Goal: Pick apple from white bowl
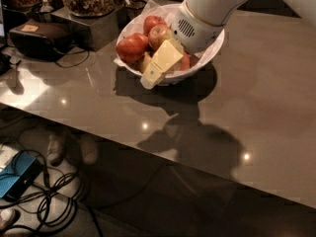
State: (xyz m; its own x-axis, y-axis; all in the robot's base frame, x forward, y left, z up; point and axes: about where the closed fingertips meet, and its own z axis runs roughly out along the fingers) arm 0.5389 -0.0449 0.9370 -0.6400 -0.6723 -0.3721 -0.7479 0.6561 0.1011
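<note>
The white bowl [200, 67] stands at the back of the grey table, lined with white paper and holding several red apples. One apple [132, 47] lies at the left side, and two more [159, 32] lie at the back. My gripper [159, 65], cream-coloured below a white wrist [197, 26], reaches down into the bowl from the upper right. It lies over the front-middle apples and its tip is at the front rim. The apples on the bowl's right side are hidden by the wrist.
Dark containers of nuts [89, 1] with scoops stand behind and left of the bowl. A black device [42, 38] with a cable sits at the left. The table's front edge [148, 149] runs diagonally. Cables and a blue box [17, 174] lie on the floor.
</note>
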